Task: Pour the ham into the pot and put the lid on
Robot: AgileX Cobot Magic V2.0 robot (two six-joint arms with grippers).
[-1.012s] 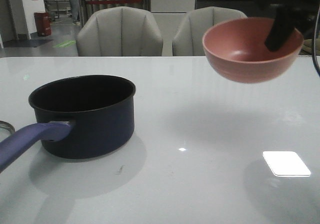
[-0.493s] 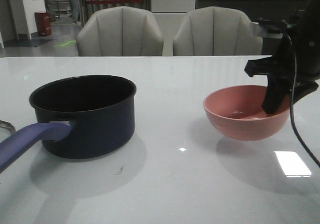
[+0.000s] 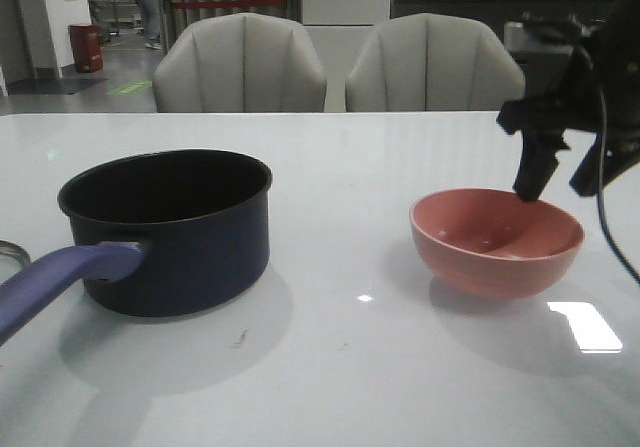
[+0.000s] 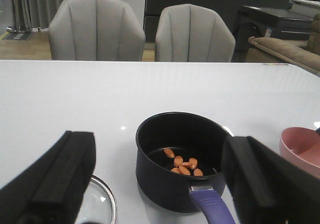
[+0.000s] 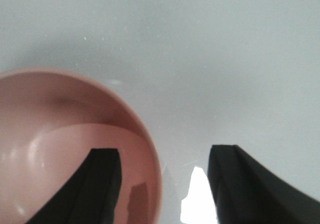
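Observation:
The dark navy pot (image 3: 165,232) stands at the table's left with its purple-blue handle (image 3: 60,279) toward me. In the left wrist view, several orange-pink ham pieces (image 4: 183,165) lie inside the pot (image 4: 170,184). The lid (image 4: 102,204) lies flat on the table beside the pot, only its silver rim and glass showing. Its rim also shows in the front view (image 3: 8,252). My left gripper (image 4: 160,189) is open and empty, back from the pot. The salmon-pink bowl (image 3: 497,242) sits empty on the table at the right. My right gripper (image 3: 560,182) is open just above its right rim, with one finger (image 5: 100,184) over the bowl's inside (image 5: 55,149).
Two grey chairs (image 3: 240,67) stand behind the white table's (image 3: 350,367) far edge. A bright light reflection (image 3: 585,327) lies on the table right of the bowl. The bowl's edge also shows in the left wrist view (image 4: 300,149).
My right gripper carried the pink bowl down from high at the right onto the table. It then let go of it and rose slightly with its jaws apart.

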